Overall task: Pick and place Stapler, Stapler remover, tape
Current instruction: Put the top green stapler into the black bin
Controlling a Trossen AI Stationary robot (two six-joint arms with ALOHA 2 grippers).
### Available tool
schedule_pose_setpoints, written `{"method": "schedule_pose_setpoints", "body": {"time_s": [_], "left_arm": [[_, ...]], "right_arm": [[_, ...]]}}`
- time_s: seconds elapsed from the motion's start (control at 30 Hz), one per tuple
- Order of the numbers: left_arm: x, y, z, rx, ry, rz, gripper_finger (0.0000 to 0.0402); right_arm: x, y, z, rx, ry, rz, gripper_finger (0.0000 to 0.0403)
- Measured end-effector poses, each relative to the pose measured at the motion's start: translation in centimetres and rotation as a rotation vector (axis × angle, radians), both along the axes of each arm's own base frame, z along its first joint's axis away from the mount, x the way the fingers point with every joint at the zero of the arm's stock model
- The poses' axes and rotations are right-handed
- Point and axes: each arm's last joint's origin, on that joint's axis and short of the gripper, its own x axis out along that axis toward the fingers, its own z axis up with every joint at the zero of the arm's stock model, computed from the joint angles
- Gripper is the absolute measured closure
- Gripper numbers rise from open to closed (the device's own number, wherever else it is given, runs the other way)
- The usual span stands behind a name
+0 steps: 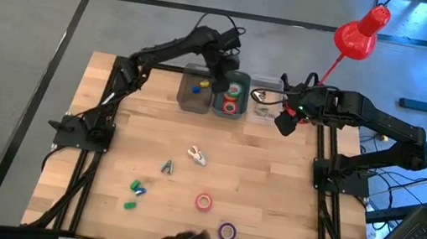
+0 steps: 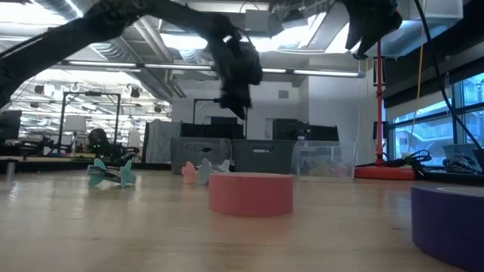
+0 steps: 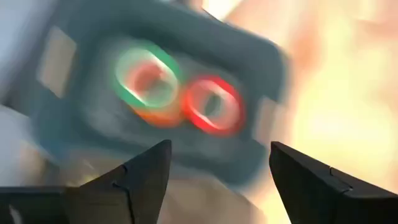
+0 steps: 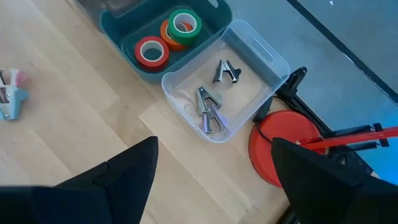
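We find left gripper [image 1: 225, 77] above teal bin [image 1: 239, 111] at worktop's far edge, fingers apart, empty — three tape rolls [image 4: 168, 37] binned; pink roll [image 1: 204, 202], purple roll [image 1: 227, 232] remain near front edge; right gripper [image 1: 284, 122] parted, idle

I am 2 dark arms built of jointed black segments, each bolted to a black base plate at a table edge. Black cables loop over my left arm's upper joints. My left gripper [image 3: 214, 180] ends in 2 matte, wedge-shaped black fingers [image 3: 144, 177]; my right gripper [image 4: 214, 180] has the same pair, each with a faint seam line.
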Motion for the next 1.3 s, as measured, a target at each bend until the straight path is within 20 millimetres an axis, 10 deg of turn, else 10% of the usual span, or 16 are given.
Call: {"method": "schedule_pose_setpoints", "body": {"time_s": [0.53, 0.97, 1.3], "left_arm": [[-4.5, -19.5, 6.1, -0.099, 0.095, -0.204, 0.0147], [-17.3, -28.4, -1.7, -0.146, 0.191, 0.352, 0.0147], [-20.2, -31.1, -5.4, -0.214, 0.361, 0.705, 0.0147]], "right_arm": [[0.1, 0.6, 0.0, 0.01, -0.011, -0.004, 0.0089], [1.2, 0.4, 0.7, -0.046, -0.113, 0.062, 0.0088], [1.4, 0.4, 0.8, -0.059, -0.12, 0.087, 0.0088]]}}
